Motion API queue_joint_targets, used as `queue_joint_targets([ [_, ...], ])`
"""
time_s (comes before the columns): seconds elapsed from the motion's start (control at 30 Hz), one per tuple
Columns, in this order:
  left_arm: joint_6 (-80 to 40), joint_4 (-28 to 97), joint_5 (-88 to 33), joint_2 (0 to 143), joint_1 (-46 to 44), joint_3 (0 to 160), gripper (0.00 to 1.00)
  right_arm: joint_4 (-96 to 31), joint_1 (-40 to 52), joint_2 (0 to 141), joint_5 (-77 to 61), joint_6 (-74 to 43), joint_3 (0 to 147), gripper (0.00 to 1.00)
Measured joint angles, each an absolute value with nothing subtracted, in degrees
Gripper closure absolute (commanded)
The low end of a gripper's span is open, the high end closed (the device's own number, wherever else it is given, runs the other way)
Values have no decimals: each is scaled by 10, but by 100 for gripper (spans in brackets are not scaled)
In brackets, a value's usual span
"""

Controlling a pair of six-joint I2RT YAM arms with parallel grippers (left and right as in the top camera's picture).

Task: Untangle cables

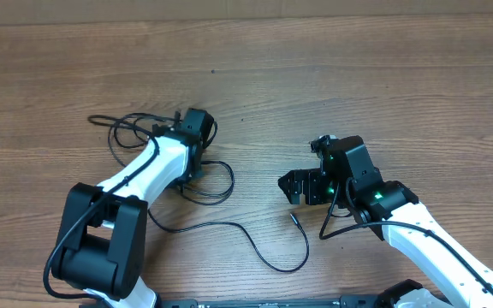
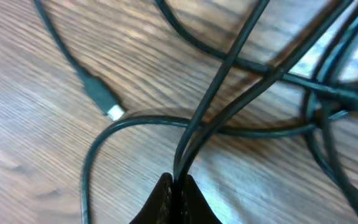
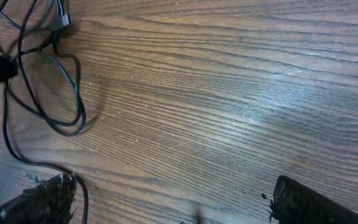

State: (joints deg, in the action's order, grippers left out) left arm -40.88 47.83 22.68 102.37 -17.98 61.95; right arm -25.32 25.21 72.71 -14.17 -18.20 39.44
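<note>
The cables (image 1: 148,128) lie as a loose black tangle left of the table's centre. One long strand (image 1: 255,244) trails right to a small plug (image 1: 294,216). My left gripper (image 1: 192,162) sits over the tangle. In the left wrist view its fingertips (image 2: 166,190) are shut on two cable strands (image 2: 194,134) that rise from between them. A USB plug (image 2: 104,102) lies to their left. My right gripper (image 1: 294,184) hovers open to the right of the tangle, above the plug end. Its fingers (image 3: 42,199) have only bare wood between them, and a cable strand (image 3: 82,193) passes beside the left one.
The wooden table (image 1: 358,77) stretches to the back and right. The arms' own thicker black wiring (image 1: 336,214) hangs by the right wrist.
</note>
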Motion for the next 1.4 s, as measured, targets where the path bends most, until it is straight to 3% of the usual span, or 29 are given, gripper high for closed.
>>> queue_joint_targets([
  [0.43, -307, 627, 156, 891, -180, 848, 96, -253, 252, 727, -142, -182, 394, 0],
  [1.4, -264, 586, 98, 726, -180, 1008, 96, -253, 252, 727, -142, -182, 394, 0],
])
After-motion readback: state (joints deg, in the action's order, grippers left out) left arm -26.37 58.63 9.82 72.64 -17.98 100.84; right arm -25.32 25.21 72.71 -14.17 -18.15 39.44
